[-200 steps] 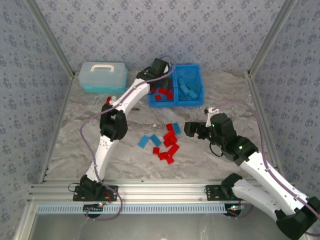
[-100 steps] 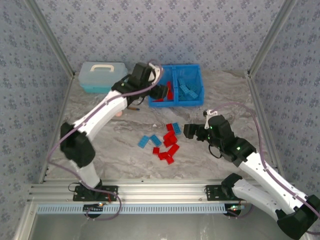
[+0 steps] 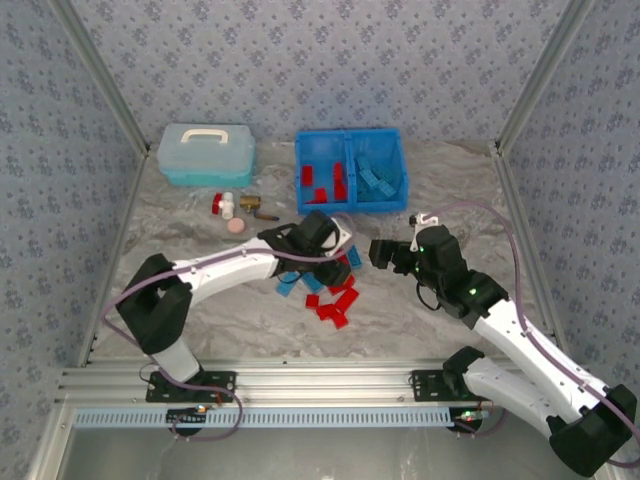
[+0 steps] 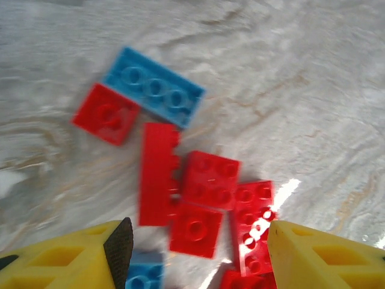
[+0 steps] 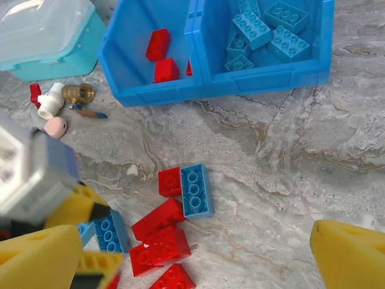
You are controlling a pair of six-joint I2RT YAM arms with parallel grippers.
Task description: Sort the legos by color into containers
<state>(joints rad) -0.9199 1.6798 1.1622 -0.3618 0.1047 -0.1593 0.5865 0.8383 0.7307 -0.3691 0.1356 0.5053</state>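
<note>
Legos point(image 4: 210, 180) heaped beneath left end effector point(image 4: 195, 241), partly open, empty; right end effector point(image 5: 195, 250) also released.

Loose red and blue legos point(image 3: 328, 311) flat mid-frame on my tabletop point(image 3: 450, 190), blue containers point(image 3: 350, 206) upper centre, red bricks left, blue right

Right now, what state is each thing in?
Left gripper: open, empty.
Right gripper: open, empty.
Bin: open-top, partly filled, red left, blue right.
Case: lid shut.
Loose legos: unsorted, red and blue mixed.
</note>
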